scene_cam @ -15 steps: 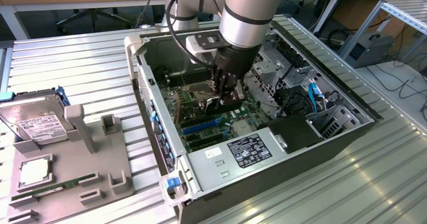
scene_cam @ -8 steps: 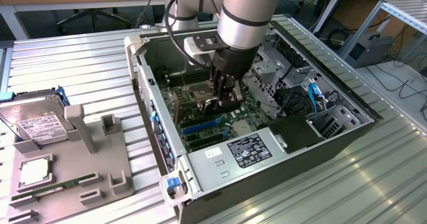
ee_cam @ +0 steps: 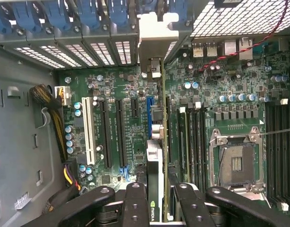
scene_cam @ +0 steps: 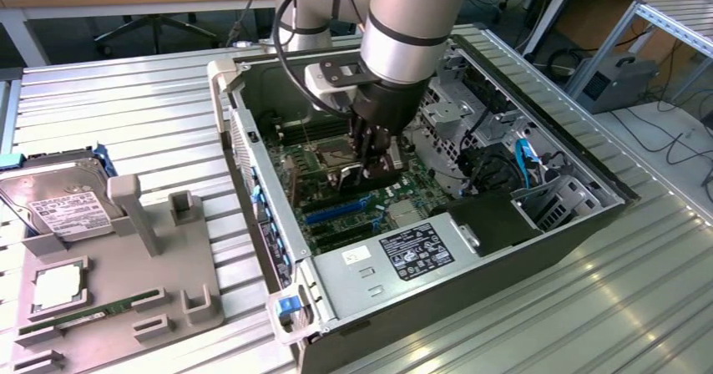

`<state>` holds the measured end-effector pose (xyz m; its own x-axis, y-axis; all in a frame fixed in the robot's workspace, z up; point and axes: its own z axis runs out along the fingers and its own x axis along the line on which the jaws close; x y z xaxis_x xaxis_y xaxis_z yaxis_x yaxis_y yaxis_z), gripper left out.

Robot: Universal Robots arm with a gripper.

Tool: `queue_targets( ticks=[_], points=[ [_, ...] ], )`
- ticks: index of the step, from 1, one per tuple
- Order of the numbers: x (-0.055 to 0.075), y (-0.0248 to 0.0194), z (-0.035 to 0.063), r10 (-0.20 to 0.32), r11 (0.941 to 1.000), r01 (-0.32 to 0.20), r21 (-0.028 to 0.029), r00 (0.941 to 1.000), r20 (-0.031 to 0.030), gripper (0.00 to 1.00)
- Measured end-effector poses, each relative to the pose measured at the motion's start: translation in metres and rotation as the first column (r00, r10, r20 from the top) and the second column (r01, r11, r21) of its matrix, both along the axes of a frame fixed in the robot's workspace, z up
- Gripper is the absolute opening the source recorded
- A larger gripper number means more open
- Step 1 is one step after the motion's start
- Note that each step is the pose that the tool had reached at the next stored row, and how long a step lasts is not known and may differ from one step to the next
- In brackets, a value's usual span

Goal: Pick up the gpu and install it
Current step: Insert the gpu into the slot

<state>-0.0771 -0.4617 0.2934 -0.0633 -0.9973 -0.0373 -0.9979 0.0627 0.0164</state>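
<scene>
**Hand holding gpu inside open case, above the board**

The arm reaches down into the open computer case (scene_cam: 579,192), which lies on its side on the ribbed metal tabletop (scene_cam: 134,115). The hand (scene_cam: 376,169) sits low over the green motherboard (ee_cam: 112,85), near the middle of the case.

Hand state: fingers (ee_cam: 135,201) drawn in narrow and clamped on the gpu (ee_cam: 154,161), one finger on each flat face. In the wrist view we see the card edge-on, standing upright on its long edge over the board. Its silver bracket (ee_cam: 157,35) is at the far end from the hand, up against the row of rear slot covers (ee_cam: 88,52).

The card runs just beside the blue expansion slot (ee_cam: 149,116), between that slot and the black memory slots (ee_cam: 194,137). The CPU socket (ee_cam: 237,163) lies further over, past those memory slots. We cannot tell whether the card's lower edge is in a slot or only above it.

At the exterior view's left, well apart from the case, a grey fixture (scene_cam: 167,261) carries a hard drive (scene_cam: 56,199) and a narrow green memory stick (scene_cam: 78,317).
</scene>
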Motion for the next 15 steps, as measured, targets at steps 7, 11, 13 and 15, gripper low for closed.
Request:
queue_targets(
  ticks=[7,11,13,15],
  points=[
    [-0.0021,-0.0001,-0.0005,0.0,1.0,0.0,-0.0001,1.0,-0.0001,0.27],
    [-0.0026,0.0,-0.0014,0.0,1.0,0.0,-0.0002,1.0,-0.0001,0.27],
    [-0.0026,0.0,-0.0014,0.0,1.0,0.0,-0.0002,1.0,-0.0001,0.27],
    [-0.0026,0.0,-0.0018,0.0,1.0,0.0,0.0001,1.0,0.0,0.27]
  ],
)
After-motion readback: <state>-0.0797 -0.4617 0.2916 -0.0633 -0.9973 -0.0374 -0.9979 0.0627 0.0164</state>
